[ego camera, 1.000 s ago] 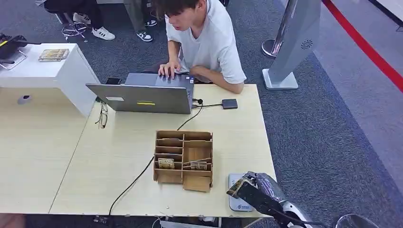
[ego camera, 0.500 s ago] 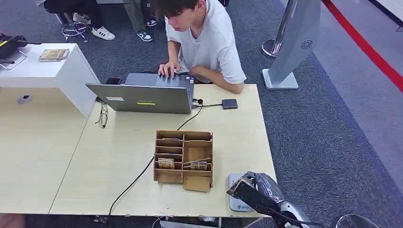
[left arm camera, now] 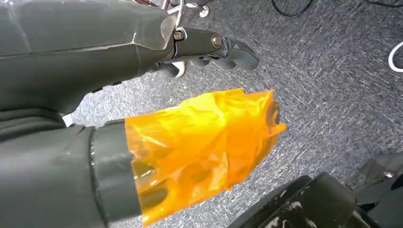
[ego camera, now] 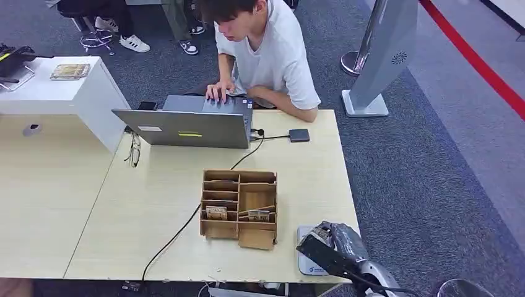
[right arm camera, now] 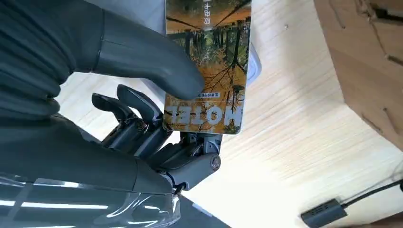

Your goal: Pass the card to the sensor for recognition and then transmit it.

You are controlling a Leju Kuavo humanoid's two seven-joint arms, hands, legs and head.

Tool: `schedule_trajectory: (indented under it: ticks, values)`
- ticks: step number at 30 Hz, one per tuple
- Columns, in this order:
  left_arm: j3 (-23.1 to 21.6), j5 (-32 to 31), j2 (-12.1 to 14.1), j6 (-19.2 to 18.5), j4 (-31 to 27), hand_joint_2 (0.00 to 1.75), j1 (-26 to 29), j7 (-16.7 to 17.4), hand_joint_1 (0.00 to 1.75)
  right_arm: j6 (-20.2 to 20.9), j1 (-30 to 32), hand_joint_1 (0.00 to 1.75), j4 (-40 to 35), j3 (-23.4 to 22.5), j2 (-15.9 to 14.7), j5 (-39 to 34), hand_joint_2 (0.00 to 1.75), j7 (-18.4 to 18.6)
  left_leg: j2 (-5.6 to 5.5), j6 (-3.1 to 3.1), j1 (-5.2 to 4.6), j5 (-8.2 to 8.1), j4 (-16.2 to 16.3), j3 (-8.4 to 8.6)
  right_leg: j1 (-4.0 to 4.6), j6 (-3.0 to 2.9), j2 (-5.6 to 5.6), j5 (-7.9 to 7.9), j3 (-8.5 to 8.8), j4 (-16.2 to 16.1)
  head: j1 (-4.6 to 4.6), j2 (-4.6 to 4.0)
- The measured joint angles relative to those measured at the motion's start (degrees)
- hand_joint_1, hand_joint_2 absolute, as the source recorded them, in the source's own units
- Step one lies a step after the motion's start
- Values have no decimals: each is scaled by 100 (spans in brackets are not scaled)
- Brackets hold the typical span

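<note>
From the head view, the right hand hovers at the near right corner of the pale wooden table, directly above the sensor, a small white pad with a blue mark lying just right of the wooden organiser box; that box has a couple of cards standing in its slots. Behind it a person types on a grey laptop, and a black cable runs from the laptop across the table past the box. In the left wrist view, the left hand hangs over grey carpet, its dark fingers curled in with nothing between them and its thumb wrapped in orange tape, so it appears to play no part for now. In the right wrist view, the card, a hotel key card printed with autumn trees, is pinched between the thick grey thumb and the darker fingers beneath it, with the white edge of the sensor showing just beyond the card and the box off to one side. The step in hand seems to be the reading itself. It would go best if the card's flat face were lowered square and close over the pad, held steady there for the reader to register, and the pinch kept firm near the card's end, so that the thumb covers little of the face and the card does not slip before it is handed on.
</note>
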Motion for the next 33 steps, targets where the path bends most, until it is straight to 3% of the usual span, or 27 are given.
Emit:
schedule_trajectory:
  ticks: [13, 33]
  values:
    - [0, -98, 39, -33, -271, 0, 91, 207, 0, -221, -92, 175, 242, -4, 201, 957, 175, 345, 0, 0, 0, 0, 0, 0, 0, 0, 0, 0, 0, 0, 0, 0]
    - [26, -372, 79, -179, -612, 0, 189, 417, 0, -330, -227, 175, 636, -179, 439, 1917, 175, 538, 0, 0, 0, 0, 0, 2, 0, 0, 0, 0, 1, 0, -2, 0]
